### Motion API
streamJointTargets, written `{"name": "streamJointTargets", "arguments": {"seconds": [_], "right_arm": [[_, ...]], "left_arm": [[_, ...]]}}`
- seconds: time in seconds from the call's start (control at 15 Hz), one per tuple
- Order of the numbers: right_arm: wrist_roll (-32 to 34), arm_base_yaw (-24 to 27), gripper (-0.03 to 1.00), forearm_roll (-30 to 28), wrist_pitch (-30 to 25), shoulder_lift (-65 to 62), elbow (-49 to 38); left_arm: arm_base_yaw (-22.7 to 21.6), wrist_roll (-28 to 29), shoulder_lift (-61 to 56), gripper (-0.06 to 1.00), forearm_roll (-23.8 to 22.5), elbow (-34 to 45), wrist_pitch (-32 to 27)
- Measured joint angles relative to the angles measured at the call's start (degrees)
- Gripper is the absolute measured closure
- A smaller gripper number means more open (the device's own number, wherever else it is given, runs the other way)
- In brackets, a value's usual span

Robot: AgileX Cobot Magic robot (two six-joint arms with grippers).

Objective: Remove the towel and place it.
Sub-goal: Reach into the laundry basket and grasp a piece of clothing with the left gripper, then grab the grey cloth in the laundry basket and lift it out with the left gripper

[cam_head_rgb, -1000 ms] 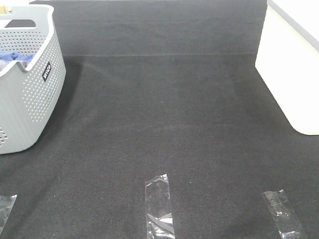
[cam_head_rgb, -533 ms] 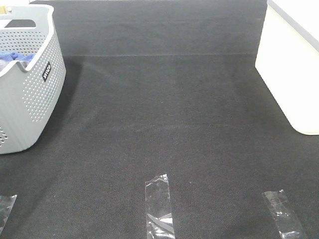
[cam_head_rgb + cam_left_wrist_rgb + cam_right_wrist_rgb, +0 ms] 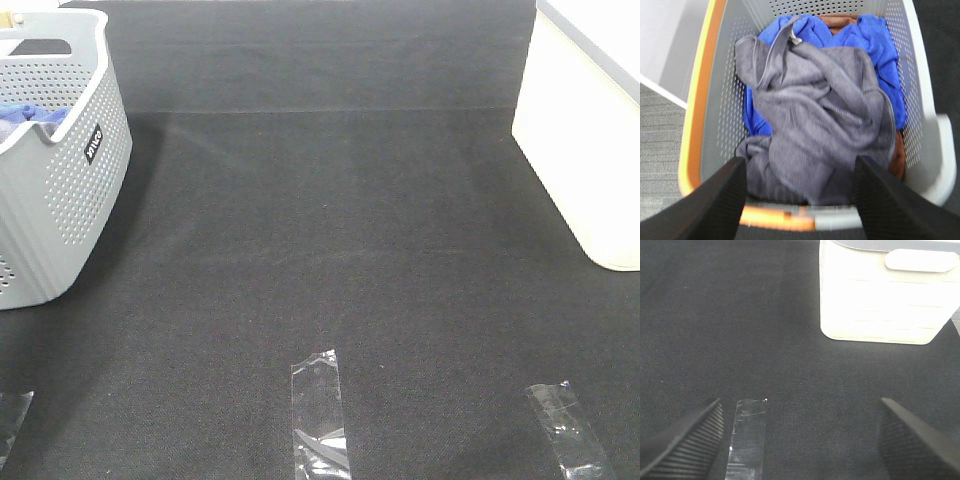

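The grey-lavender towel (image 3: 820, 125) lies crumpled in the grey perforated basket (image 3: 720, 115), on top of a bright blue cloth (image 3: 875, 50) and a brown cloth (image 3: 899, 157). My left gripper (image 3: 800, 200) hangs open above the basket's near end, clear of the towel, its two dark fingers (image 3: 715, 200) wide apart. In the high view only the basket (image 3: 60, 200) at the far left shows, with a bit of blue cloth (image 3: 25, 118) and a bit of the towel inside; both grippers are out of that view. My right gripper (image 3: 800, 440) is open and empty above the black mat.
A white bin (image 3: 590, 140) stands at the right edge of the black mat (image 3: 330, 230); it also shows in the right wrist view (image 3: 885, 295). Strips of clear tape (image 3: 318, 415) lie along the mat's front edge, one under my right gripper (image 3: 747, 435).
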State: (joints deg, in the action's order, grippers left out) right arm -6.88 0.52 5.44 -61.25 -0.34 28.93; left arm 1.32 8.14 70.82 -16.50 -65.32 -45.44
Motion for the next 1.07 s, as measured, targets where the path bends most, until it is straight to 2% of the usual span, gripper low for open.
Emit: {"name": "streamJointTargets", "arguments": {"seconds": [0.27, 0.47, 0.67, 0.93, 1.07], "right_arm": [[0.0, 0.0, 0.19, 0.0, 0.0, 0.0, 0.0], [0.0, 0.0, 0.19, 0.0, 0.0, 0.0, 0.0], [0.0, 0.0, 0.19, 0.0, 0.0, 0.0, 0.0], [0.0, 0.0, 0.19, 0.0, 0.0, 0.0, 0.0], [0.0, 0.0, 0.19, 0.0, 0.0, -0.06, 0.0]], "left_arm": [[0.0, 0.11, 19.54, 0.35, -2.75, -15.93, -8.08], [0.0, 0.17, 29.05, 0.35, -5.16, -25.1, -11.57], [-0.86, 0.17, 36.67, 0.35, -6.3, -32.49, -12.32], [-4.41, 0.29, 44.75, 0.35, -6.07, -40.68, -13.12], [-4.76, 0.29, 46.41, 0.35, -6.13, -41.83, -12.95]]}}
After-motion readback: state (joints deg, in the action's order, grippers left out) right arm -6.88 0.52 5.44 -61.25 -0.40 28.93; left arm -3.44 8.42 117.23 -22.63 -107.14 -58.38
